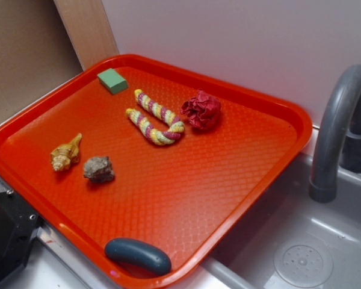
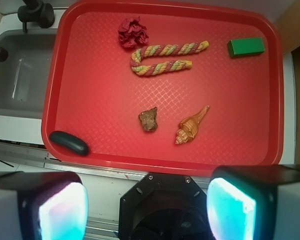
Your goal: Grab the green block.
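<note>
Plainly, the task had barely begun: the small, flat, matte mint-green rectangular block [image 2: 246, 47] lay untouched on the red textured plastic tray [image 2: 100, 115], and the black gripper [image 2: 147, 207] hung over the tray's near edge in the wrist view, well apart from it. Its two fingers [image 2: 231, 209] stood wide apart with nothing between them — released, holding nothing. Everything remained to be done, by my judgement: the reach across the tray, the descent over the block, and the closing of the fingers. In the wrist view the block sat at about two o'clock on the tray, near the far right corner; in the exterior view it lay at about eleven o'clock, close to the far rim beside the wooden board [image 1: 87, 27]. It looked plain and unmarked, lying flat on its broad face, its long edges slightly skewed to the rim, with clear tray all round it. The nearest neighbour was the bent yellow-and-pink twisted rope [image 2: 165, 59], near but not touching. Farther off lay the crumpled dark-red cloth ball [image 2: 133, 32], the tan spiral seashell [image 2: 191, 125], the rough grey-brown shell [image 2: 149, 119] and — at about seven o'clock — the dark blue-grey oblong piece [image 2: 69, 143].
</note>
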